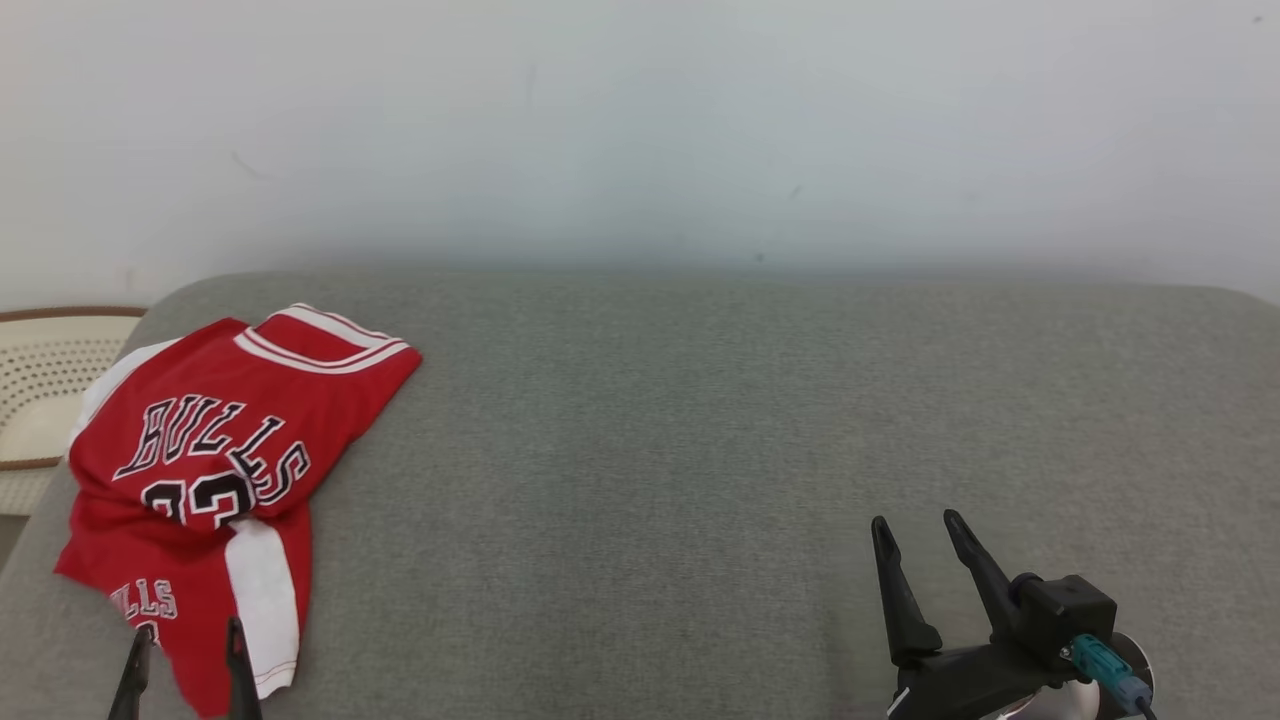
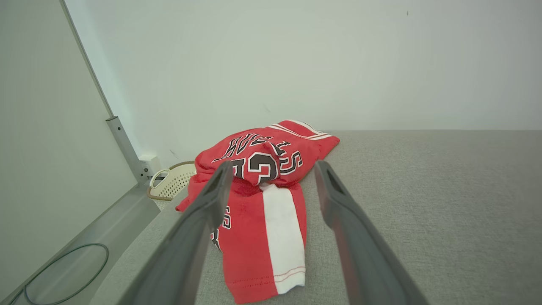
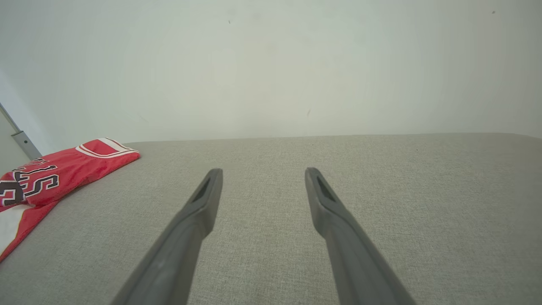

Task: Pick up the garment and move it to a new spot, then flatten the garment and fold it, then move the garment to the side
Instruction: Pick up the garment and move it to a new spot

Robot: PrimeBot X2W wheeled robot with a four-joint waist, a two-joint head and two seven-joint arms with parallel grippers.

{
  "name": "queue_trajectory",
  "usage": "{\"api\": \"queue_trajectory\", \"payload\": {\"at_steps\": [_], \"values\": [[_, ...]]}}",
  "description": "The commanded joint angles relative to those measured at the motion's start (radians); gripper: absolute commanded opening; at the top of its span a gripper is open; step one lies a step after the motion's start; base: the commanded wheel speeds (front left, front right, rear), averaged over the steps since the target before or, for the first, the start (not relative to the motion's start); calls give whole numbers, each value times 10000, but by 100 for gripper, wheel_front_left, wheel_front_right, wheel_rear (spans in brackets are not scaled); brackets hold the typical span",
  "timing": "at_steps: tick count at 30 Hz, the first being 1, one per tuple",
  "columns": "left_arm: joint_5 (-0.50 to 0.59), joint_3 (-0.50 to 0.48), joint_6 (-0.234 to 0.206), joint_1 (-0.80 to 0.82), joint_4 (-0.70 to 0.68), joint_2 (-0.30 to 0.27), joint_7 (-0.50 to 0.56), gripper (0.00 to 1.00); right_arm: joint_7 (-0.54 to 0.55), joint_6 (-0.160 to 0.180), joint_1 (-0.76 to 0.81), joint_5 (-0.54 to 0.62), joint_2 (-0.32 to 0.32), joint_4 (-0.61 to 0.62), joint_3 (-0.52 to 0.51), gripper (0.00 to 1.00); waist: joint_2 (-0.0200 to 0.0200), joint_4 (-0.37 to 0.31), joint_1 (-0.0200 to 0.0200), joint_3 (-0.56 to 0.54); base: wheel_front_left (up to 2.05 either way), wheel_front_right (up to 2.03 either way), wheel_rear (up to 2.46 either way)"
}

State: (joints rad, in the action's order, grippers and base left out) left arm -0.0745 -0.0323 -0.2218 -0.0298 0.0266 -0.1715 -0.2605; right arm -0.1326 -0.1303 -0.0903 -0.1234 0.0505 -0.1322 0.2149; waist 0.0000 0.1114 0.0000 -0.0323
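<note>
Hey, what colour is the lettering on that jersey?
Black with a white outline, set on the red jersey. It reads clearest in the head view.

garment (image 1: 215,440): red jersey fabric, black BULLS lettering and number, both outlined white; white and red striped trim on the far edge; wide white panel down the near part, red stitching along its hem; smaller black lettering with white outline low on the near red section
upholstered surface (image 1: 700,450): uniform grey weave, no print
basket (image 1: 45,375): cream, grid of small perforations, brown rim
wall (image 1: 640,120): plain off-white, a few tiny dark specks
metal post (image 2: 123,146): silver-grey
left tool (image 1: 190,630): dark grey fingers
right tool (image 1: 915,520): black fingers and body, teal connector (image 1: 1100,660) at the back
</note>
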Motion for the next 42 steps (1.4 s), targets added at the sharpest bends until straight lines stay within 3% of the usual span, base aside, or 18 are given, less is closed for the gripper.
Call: {"api": "queue_trajectory", "payload": {"at_steps": [1,29,42], "values": [[-52,-70,0,-27,31,-83,-24,100,-74,-7,98,-89,-10,-32,56,100,0,360,0,-34,0,0,0],[-564,-271,-78,-341,53,-232,68,100,-325,-8,-110,-501,-9,-548,786,100,0,2726,0,-174,0,0,0],[-650,-262,-212,-464,-113,-266,155,100,-386,-8,-206,-626,-8,-699,949,100,0,3000,0,-201,0,0,0]]}}
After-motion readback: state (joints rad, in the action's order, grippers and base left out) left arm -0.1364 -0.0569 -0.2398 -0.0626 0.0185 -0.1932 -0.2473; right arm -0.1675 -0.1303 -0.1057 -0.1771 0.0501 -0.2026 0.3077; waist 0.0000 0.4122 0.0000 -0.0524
